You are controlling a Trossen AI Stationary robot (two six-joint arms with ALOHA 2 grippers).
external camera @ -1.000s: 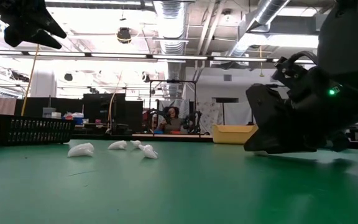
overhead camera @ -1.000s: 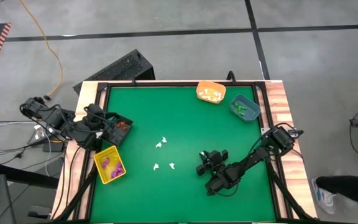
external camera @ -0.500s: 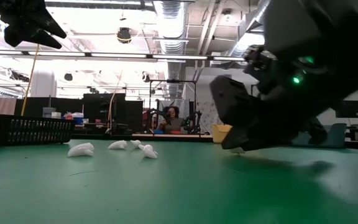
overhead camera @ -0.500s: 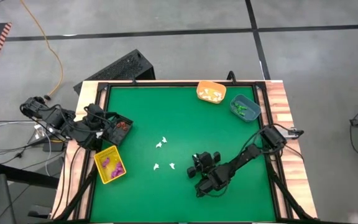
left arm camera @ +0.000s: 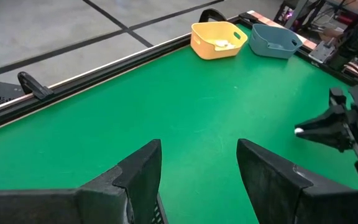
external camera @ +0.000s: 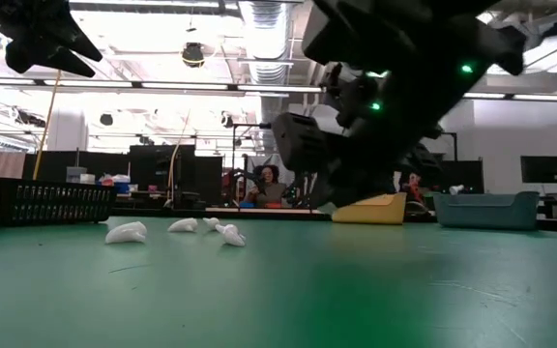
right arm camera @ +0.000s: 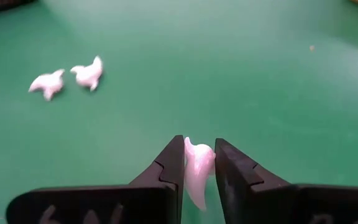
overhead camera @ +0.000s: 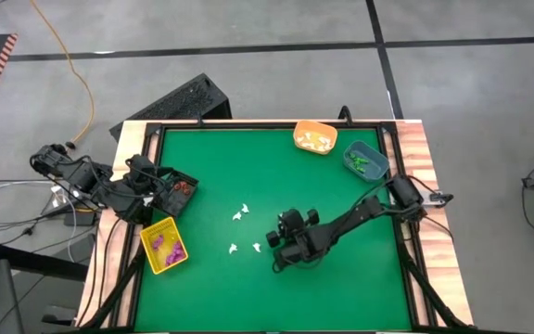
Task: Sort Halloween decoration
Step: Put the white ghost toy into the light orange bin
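Observation:
My right gripper [overhead camera: 273, 240] hangs low over the middle of the green table, shut on a white trinket [right arm camera: 197, 163]. It also shows in the left wrist view, where a white speck sits at the right gripper's tip [left arm camera: 299, 130]. Several more white trinkets lie loose on the mat, one pair [overhead camera: 241, 212] farther left and another pair [overhead camera: 245, 248] just left of the gripper. My left gripper [left arm camera: 199, 162] is open and waits high over the black bin [overhead camera: 180, 191] at the table's left edge. My right gripper pinches the white trinket's upper part [right arm camera: 199, 151] between its two fingertips. The fingers come slanting down from the table's right side. The trinket's tail [right arm camera: 193, 198] hangs down in the gap between the fingers, and it appears to be lifted clear of the mat.
An orange bin [overhead camera: 314, 138] with white pieces and a blue bin [overhead camera: 365, 160] with green ones stand at the far right. A yellow bin [overhead camera: 163, 247] with purple pieces sits near left, and the black bin holds reddish-brown ones. A raised black frame [overhead camera: 248, 124] rims the mat.
My right arm has swept toward the table's left, carrying its gripper from right of centre to just beside the nearer pair of white trinkets. The loose trinkets have stayed where they were.

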